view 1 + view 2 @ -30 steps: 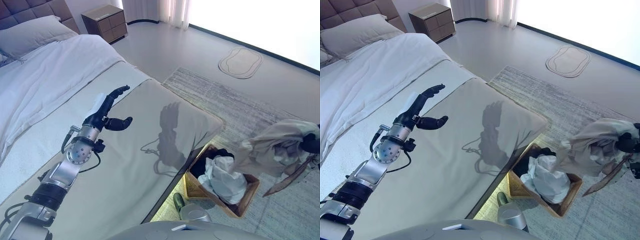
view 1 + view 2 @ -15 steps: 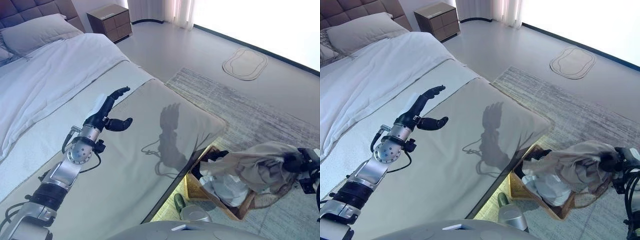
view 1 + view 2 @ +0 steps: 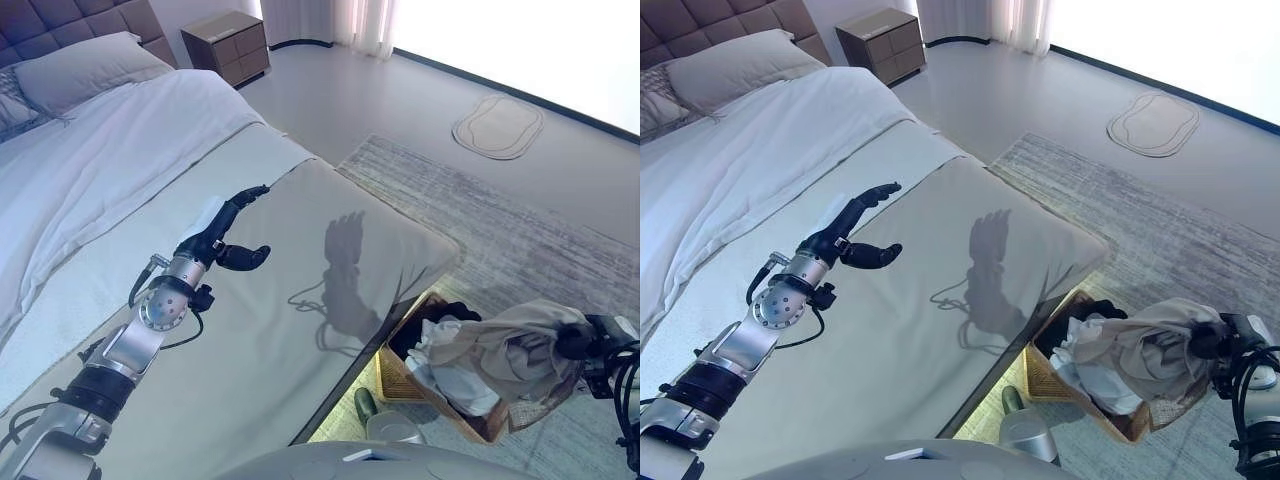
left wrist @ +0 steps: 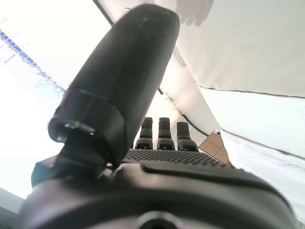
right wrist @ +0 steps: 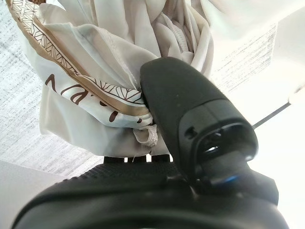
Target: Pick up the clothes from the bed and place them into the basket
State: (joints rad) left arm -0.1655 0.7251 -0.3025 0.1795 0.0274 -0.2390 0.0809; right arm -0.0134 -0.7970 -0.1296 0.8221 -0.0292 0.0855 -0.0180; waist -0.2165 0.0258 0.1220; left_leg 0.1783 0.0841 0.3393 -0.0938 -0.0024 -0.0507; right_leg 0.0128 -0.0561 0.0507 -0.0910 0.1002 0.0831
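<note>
My right hand [image 3: 576,342] is shut on a beige garment [image 3: 505,345] with a patterned brown trim, holding it over the wicker basket [image 3: 403,386] on the rug beside the bed. The garment drapes onto the white and dark clothes [image 3: 447,350] lying in the basket. In the right wrist view my thumb [image 5: 183,102] pinches the cloth [image 5: 95,90]. My left hand [image 3: 222,232] is open and empty, held above the beige bed cover [image 3: 280,330]; it also shows in the left wrist view [image 4: 119,86].
A white duvet [image 3: 110,160] and a pillow [image 3: 85,70] lie at the head of the bed. A wooden nightstand [image 3: 225,45] stands behind. A grey rug [image 3: 520,240] covers the floor, with a small oval mat [image 3: 497,125] beyond.
My right hand has lowered the beige garment from above the rug down onto the basket. The camera has shifted slightly. My left hand has stayed in place.
</note>
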